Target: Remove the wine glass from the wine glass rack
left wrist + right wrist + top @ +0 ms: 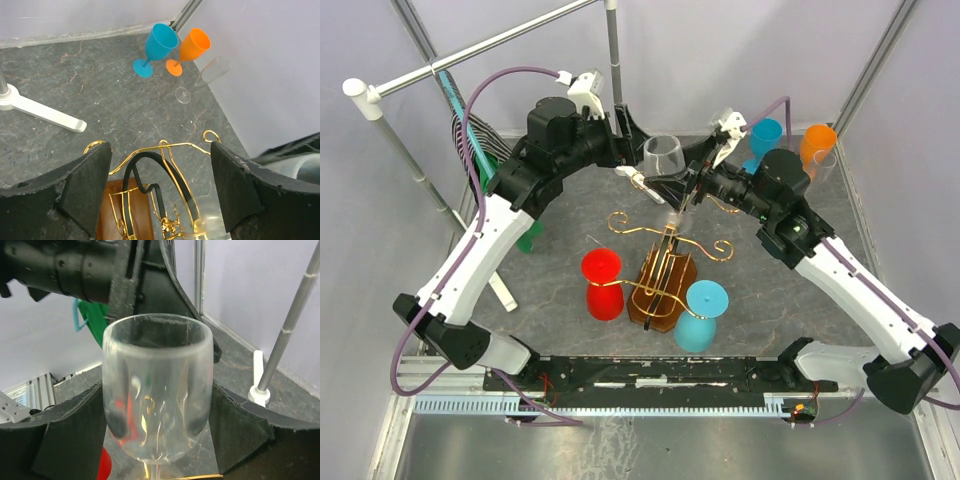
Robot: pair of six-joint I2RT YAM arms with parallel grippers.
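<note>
within grip of right tool [159, 412]: wine glass [156, 365] bowl, upright

The left arm [470, 250] rises from the lower left of the overhead view and bends inward toward upper centre. The right arm [860, 285] mirrors it from the lower right. Their wrists face each other near upper centre. The left gripper [160, 155] has its fingers [85, 195] spread wide, gripping nothing. The right gripper [157, 415] has its fingers [240, 435] pressed against either side of the wine glass [157, 390] bowl.
</note>
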